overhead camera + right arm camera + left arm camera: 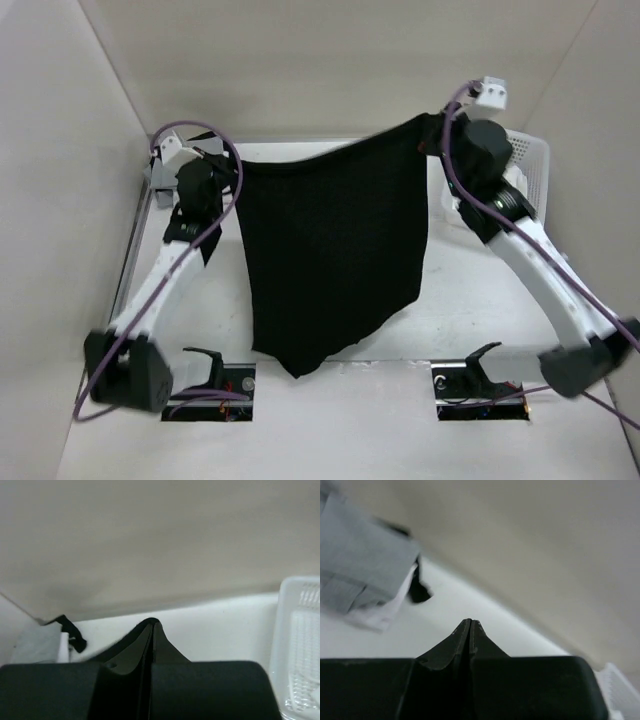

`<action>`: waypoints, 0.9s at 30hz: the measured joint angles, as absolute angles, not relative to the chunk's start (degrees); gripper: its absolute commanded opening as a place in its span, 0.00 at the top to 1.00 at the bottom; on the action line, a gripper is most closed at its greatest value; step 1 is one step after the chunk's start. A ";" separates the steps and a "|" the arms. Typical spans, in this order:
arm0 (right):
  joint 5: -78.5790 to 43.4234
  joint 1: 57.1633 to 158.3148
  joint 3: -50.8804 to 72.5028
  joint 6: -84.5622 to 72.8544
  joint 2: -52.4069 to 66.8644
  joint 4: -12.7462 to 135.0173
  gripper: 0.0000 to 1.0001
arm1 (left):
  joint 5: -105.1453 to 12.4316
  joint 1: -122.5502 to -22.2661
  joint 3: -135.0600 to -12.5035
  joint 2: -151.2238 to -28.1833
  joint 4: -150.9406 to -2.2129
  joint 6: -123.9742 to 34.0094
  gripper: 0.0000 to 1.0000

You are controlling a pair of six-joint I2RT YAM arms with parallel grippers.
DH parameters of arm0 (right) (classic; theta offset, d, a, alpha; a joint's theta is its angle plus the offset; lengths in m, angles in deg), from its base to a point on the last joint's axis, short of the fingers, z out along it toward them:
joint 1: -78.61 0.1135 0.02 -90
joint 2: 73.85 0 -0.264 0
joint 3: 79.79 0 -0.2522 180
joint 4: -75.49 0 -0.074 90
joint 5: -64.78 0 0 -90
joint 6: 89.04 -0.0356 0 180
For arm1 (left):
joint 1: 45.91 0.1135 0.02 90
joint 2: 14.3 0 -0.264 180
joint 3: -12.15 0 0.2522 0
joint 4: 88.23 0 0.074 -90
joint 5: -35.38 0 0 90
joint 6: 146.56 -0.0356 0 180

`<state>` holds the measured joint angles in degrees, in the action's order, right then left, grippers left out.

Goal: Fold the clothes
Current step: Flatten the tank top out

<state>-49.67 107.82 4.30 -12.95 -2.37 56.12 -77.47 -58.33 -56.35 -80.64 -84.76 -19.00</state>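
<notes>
I'm holding the cloth (335,260) spread beside the basket (532,160), left gripper (471,626) and right gripper (152,626) clamped on its top corners; next calls for lowering it flat.

Top view. The black cloth (335,260) hangs as a sheet between the left pincer (222,165) and the right pincer (432,130) (each clamped on an upper corner) and blocks the centre of the frame. At upper right, a white basket (535,170) fills the corner. In the left wrist view, grey and white garments (360,575) occupy the upper left. Bare bench (340,420) lies open at lower centre and in a strip on either side of the cloth.
</notes>
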 measured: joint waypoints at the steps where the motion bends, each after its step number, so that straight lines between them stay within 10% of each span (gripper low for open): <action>1: -46.89 105.31 3.31 -14.74 1.52 55.73 1.00 | -75.92 -56.24 -57.51 -84.69 -83.40 -17.51 1.00; 7: -36.11 99.72 -19.16 -18.96 22.59 44.47 1.00 | -69.34 -52.00 -76.26 -99.31 -77.70 -14.10 1.00; 18: -31.94 97.05 -56.97 -17.87 25.24 37.94 1.00 | -67.63 -50.05 -98.52 -95.81 -81.33 -16.97 1.00; 22: -31.39 97.09 -51.33 -17.61 21.04 38.27 1.00 | -67.72 -50.20 -97.12 -95.49 -80.54 -18.08 1.00; 27: -31.87 97.07 -5.58 -19.29 1.48 44.02 0.99 | -70.69 -54.60 -76.24 -85.54 -82.46 -19.11 1.00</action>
<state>-31.87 97.07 -5.58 -19.29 1.48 44.02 -70.69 -54.60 -76.24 -85.54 -82.46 -19.11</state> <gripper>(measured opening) 0.011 0.010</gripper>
